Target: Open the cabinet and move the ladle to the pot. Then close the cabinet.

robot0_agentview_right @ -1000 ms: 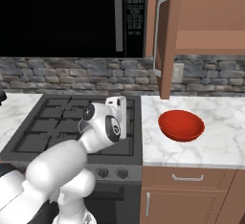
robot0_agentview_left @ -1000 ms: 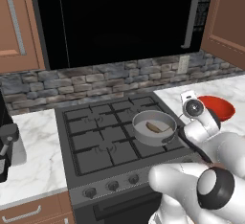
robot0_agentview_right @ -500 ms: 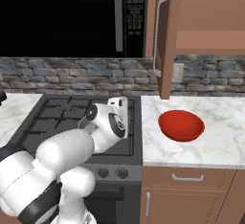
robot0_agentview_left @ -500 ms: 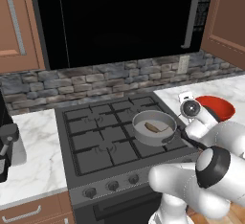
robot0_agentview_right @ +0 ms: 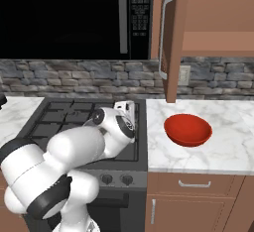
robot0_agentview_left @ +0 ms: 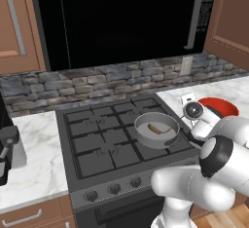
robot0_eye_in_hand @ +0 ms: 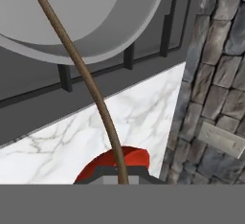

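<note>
Jaws pinched shut on the thin dark-brown ladle (robot0_eye_in_hand: 81, 70) handle. Its small scoop lies inside the shallow round grey metal pot (robot0_agentview_left: 156, 129) on the black gas stove (robot0_agentview_left: 102, 139), red bowl (robot0_agentview_right: 188, 129) at three o'clock of it. The reddish-brown wooden cabinet (robot0_agentview_right: 171, 37) door stands open.

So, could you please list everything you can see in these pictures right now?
Pot: one, grey, on the stove's front right burner.
Ladle: one, brown, scoop in the pot, handle running back to the end effector.
Bowl: one, red, on the right counter.
Stove: one, dark grey.
Microwave: one, black, above the stove.
Cabinets: several, reddish-brown, one door open.
Counter: white marble.
End effector: one, shut on the ladle handle.
</note>
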Available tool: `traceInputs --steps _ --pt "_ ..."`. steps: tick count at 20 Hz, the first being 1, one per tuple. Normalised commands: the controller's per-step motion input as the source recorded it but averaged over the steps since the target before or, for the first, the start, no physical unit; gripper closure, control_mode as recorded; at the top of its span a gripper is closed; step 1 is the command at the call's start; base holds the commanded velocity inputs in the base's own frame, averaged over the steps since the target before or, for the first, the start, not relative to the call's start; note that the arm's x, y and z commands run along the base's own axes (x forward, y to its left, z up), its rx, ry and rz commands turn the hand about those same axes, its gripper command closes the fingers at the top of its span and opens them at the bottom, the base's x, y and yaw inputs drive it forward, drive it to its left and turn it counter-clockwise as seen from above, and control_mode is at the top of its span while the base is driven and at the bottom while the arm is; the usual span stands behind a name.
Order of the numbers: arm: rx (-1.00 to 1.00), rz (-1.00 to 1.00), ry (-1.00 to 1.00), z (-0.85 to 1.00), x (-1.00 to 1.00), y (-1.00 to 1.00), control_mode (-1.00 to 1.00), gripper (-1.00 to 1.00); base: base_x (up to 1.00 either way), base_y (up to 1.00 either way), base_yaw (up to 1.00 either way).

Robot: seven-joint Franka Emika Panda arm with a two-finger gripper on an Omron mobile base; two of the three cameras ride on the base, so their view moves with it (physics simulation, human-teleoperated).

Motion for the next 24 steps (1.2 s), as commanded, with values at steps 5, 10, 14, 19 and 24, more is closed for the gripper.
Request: traceInputs --steps 5,10,14,19,24 --pt "0.00 0.00 0.00 -0.16 0.10 0.00 -1.00 -1.00 0.00 0.00 0.00" --pt "0.00 0.00 0.00 -0.15 0.08 0.00 -1.00 -1.00 0.00 0.00 0.00" --pt "0.00 0.00 0.00 -0.12 0.04 0.00 -1.00 -1.00 0.00 0.00 0.00" --pt "0.00 0.00 0.00 -0.07 0.02 0.00 -1.00 -1.00 0.00 0.00 0.00" --pt "0.00 0.00 -0.06 0.00 0.00 0.00 -1.00 -1.00 0.00 0.00 0.00"
